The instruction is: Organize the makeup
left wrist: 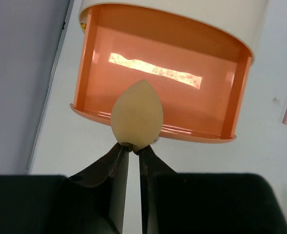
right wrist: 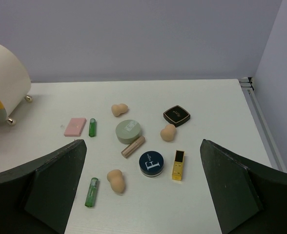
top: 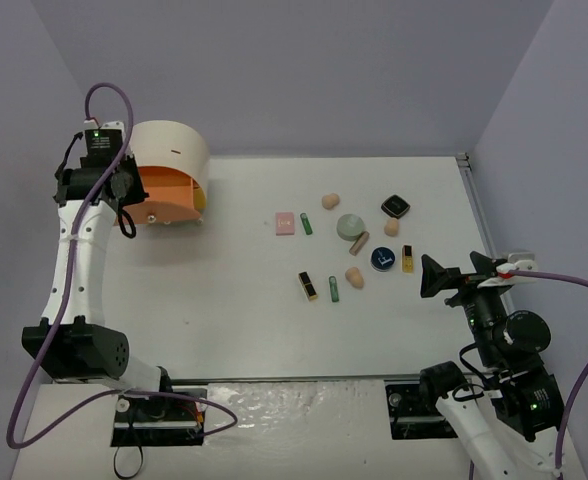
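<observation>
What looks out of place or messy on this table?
Nothing looks spilled or broken. The cosmetics lie scattered at all angles mid-table, like a green tube and the pink square. One sponge is pinched in the left pincer before the open orange drawer.

Your drawer box (top: 169, 160) sits far left on the table (top: 244, 320), first sponge (left wrist: 136, 115) at the mouth of its open drawer (left wrist: 158, 97). Around the round compact (top: 351, 224): square compact (top: 284, 222) at nine o'clock, second sponge (top: 330, 201) at eleven, rear compact (top: 395, 207) at two, near compact (top: 382, 260) at five.
</observation>
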Robot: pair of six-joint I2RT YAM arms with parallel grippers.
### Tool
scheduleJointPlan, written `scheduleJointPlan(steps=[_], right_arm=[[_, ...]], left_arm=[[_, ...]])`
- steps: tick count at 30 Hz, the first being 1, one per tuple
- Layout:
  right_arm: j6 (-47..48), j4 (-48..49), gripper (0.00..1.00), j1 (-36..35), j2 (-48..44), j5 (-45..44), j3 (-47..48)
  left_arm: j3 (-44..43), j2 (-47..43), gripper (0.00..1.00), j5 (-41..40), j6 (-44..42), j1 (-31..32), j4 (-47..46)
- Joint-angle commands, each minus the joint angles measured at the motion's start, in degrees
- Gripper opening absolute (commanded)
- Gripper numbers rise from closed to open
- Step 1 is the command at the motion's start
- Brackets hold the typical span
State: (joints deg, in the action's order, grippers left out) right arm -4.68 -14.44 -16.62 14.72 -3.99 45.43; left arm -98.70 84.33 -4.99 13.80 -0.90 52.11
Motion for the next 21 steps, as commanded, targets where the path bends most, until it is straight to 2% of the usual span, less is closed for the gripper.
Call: scheduleJointPlan(steps=[1,7,18,21], right_arm=[[0.52,3.39,1.00,-0.43,-0.04,0.83,0.19],[0.90,3.05,1.00,-0.43,-0.10,0.98,0.27],[1.15,2.92,1.00,-0.43,0.29,0.89,0.10],[1.17,2.92,1.00,-0.43,0.31,1.00,0.15]], left_arm=[[-3.97,1.66,0.06,2.44,-1.06,-3.47,-1.08],[-6.36,4.84,0.08,2.38,-1.34,-4.42,-2.29],[-6.83,7.03,0.29,2.89,-1.13,-4.73,-2.22],[-6.46,7.06,0.32,2.89,-1.23,-4.73,-2.52]])
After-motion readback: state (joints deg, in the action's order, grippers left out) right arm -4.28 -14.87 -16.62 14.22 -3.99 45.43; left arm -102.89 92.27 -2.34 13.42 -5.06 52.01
